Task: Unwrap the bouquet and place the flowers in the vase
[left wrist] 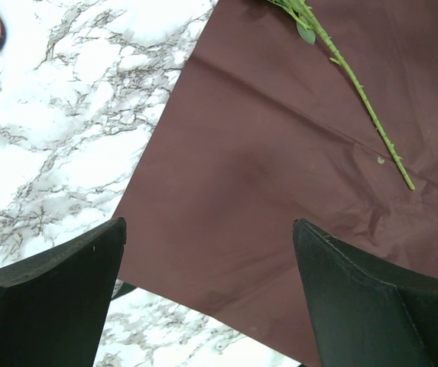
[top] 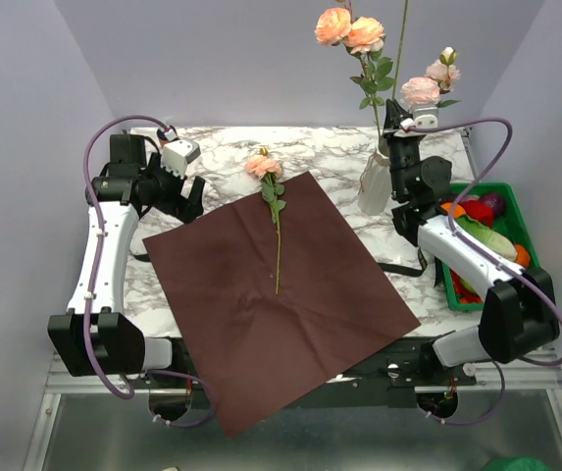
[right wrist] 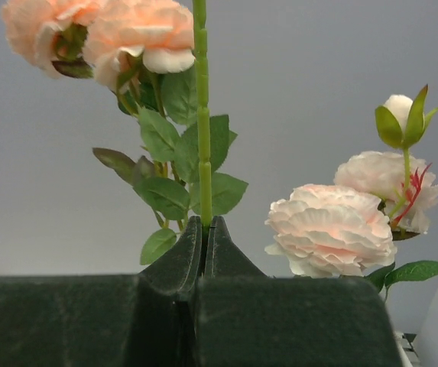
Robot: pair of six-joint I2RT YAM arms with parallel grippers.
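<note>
1. The marble table [top: 359, 157] carries everything, with both arms bolted at its near edge.
2. The dark red paper [top: 271, 314] lies unfolded as a flat sheet, turned like a diamond. Its near corner hangs over the table's front edge.
3. The left gripper [top: 190, 201] hovers at the left side of the sheet. In its wrist view the left gripper [left wrist: 209, 225] has its fingers spread as wide as they go, with nothing between them and only paper and marble below.
4. The right gripper [top: 395, 118] is raised at the far right, just beside the top of the vase. Its fingers [right wrist: 180, 260] are pinched together on a thin green stem [right wrist: 202, 115], which rises straight up between them.
5. A green bin [top: 486, 186] stands at the right edge of the table, filled with colourful items.
6. The vase [top: 374, 182] stands upright on the marble, beyond the paper's right corner.
7. The flowers [top: 349, 29] rise above the vase: two peach heads high up and paler pink heads [top: 423, 90] lower to the right. Whether the held stem's lower end is inside the neck cannot be told.
8. One loose rose [top: 278, 231] lies lengthwise on the paper, well apart from the vase. Its head rests on the marble just past the sheet's far edge.
</note>
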